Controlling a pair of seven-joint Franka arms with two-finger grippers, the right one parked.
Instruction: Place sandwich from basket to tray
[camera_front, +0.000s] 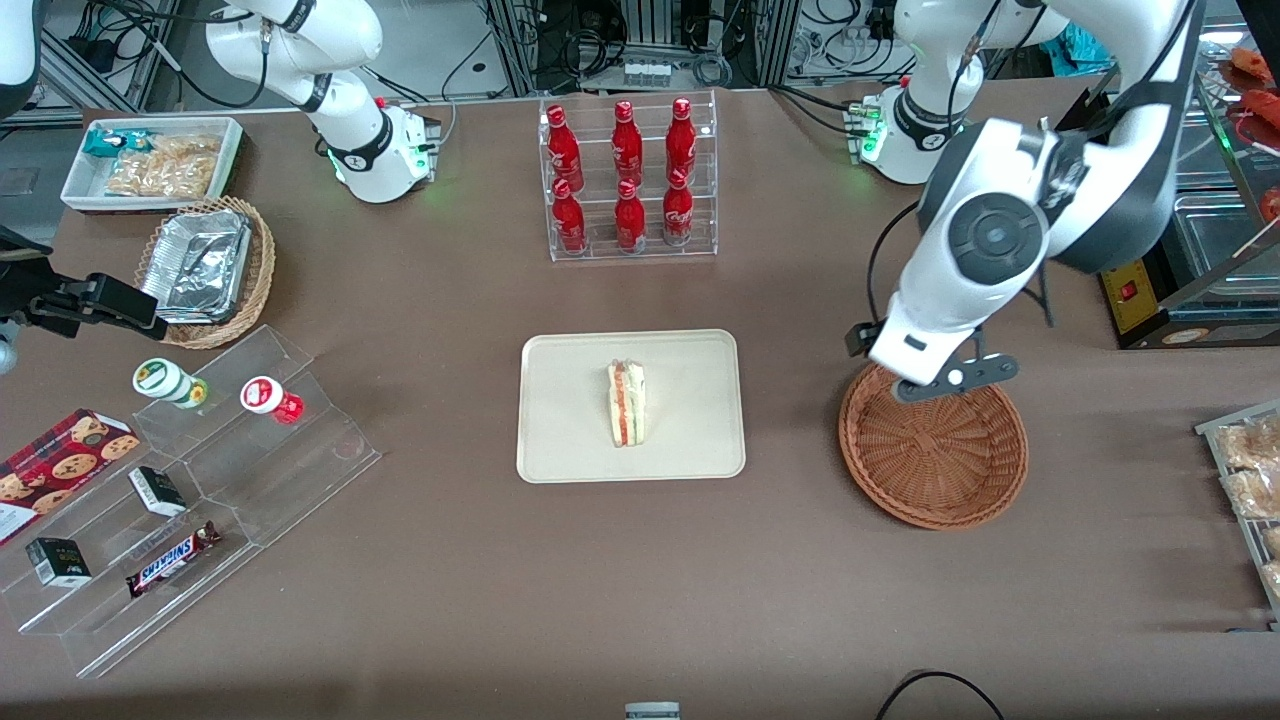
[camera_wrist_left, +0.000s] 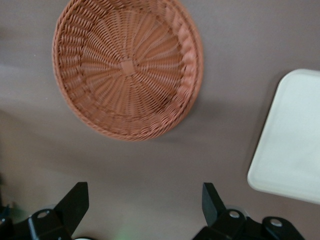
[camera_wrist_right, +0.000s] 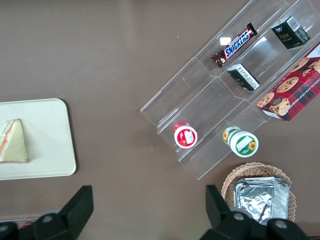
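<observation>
Front view: basket (camera_front: 933, 447), lower right, lies empty; the sandwich (camera_front: 627, 403) rests on the tray (camera_front: 631, 405), centre frame. Wrist view: your gripper (camera_wrist_left: 145, 205) hangs released, holding nothing. Descending risks knocking the basket.

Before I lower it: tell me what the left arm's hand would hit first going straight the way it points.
Probably bare table beside the basket. The hand, open and empty, points down between basket and tray, though depth is unclear.
</observation>
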